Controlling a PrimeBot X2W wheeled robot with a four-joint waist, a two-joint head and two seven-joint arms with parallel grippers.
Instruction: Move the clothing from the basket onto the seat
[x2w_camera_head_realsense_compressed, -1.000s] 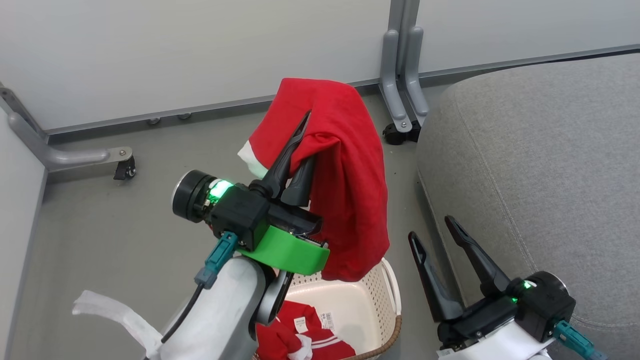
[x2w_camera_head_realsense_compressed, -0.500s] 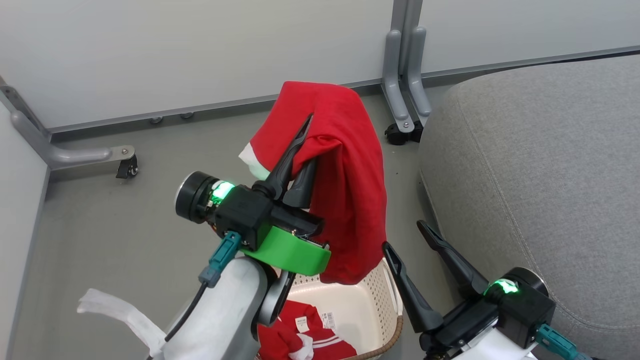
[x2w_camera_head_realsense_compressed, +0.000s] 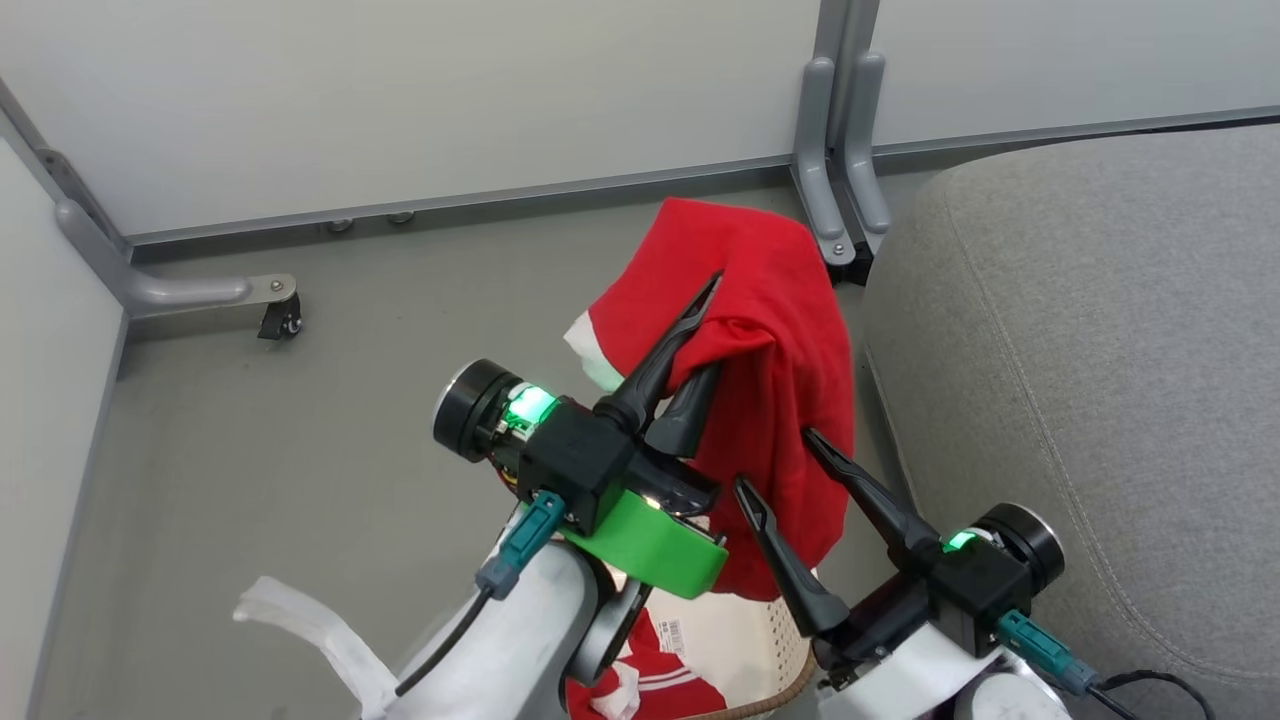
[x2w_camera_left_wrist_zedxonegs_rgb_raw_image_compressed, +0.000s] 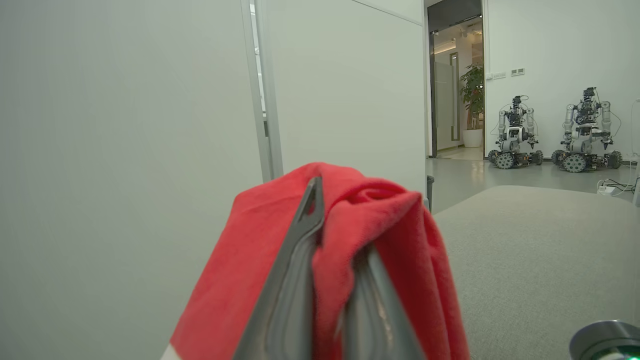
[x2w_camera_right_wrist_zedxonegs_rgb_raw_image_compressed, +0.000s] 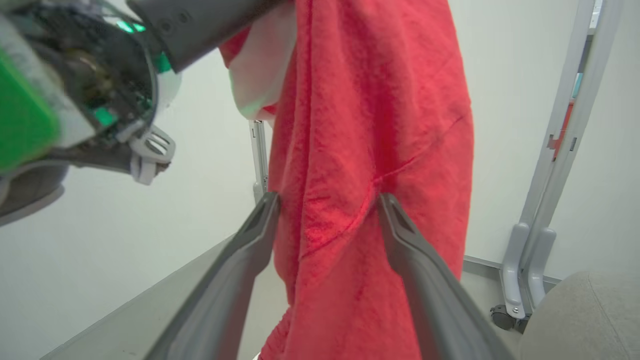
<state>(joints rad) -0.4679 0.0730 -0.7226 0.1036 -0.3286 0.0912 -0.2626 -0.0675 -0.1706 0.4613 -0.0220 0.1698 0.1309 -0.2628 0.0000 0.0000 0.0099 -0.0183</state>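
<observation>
The clothing is split in two. One red garment (x2w_camera_head_realsense_compressed: 790, 300) hangs in the air above the basket (x2w_camera_head_realsense_compressed: 770, 665), just beside the sofa's (x2w_camera_head_realsense_compressed: 1080, 350) rounded edge, with a fold clamped between the fingers of the left hand (x2w_camera_head_realsense_compressed: 712, 325). A second garment (x2w_camera_head_realsense_compressed: 660, 690), red with white stripes, lies inside the basket on the floor (x2w_camera_head_realsense_compressed: 300, 480). The right hand (x2w_camera_head_realsense_compressed: 775, 460) is spread wide, a finger on either side of the hanging cloth's lower part. I cannot tell whether they touch it.
</observation>
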